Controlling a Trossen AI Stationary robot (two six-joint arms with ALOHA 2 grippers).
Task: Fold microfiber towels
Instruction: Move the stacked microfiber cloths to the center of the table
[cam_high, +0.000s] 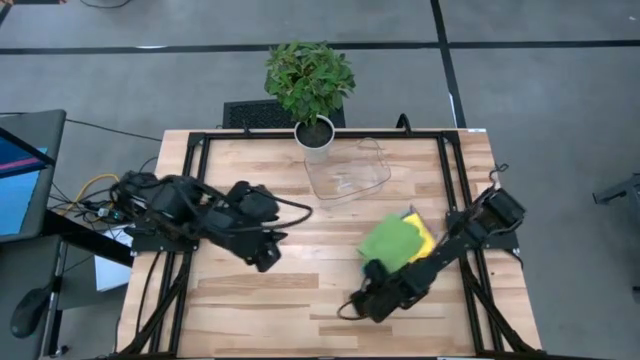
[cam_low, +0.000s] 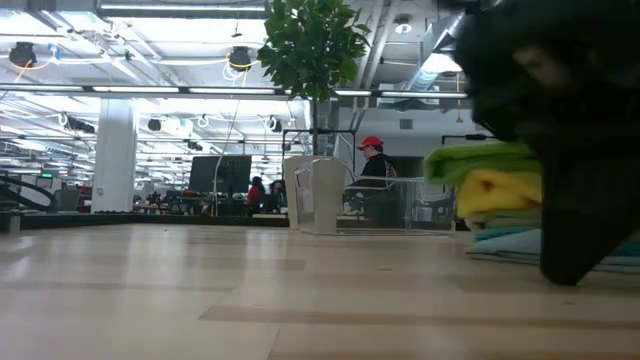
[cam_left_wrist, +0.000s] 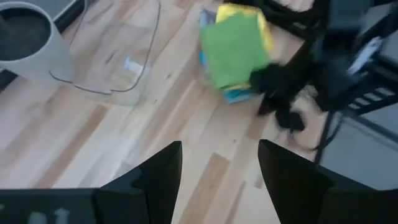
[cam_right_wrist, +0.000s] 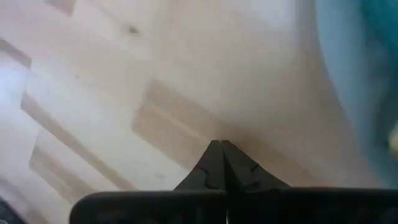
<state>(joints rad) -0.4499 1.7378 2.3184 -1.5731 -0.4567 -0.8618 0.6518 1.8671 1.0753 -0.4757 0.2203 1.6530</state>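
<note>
Folded towels stacked beside the right arm—green topmost. Right tool pinched empty near the stack; left tool spread, waiting.

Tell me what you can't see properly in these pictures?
- Towel stack, high view: the green towel on top covers most of those under it.
- Same stack, low view: the right arm hides its right side.
- Right gripper, shut, right wrist view: the blurred teal cloth is cut off by the picture's edge.
- Person, low view: too small.
</note>
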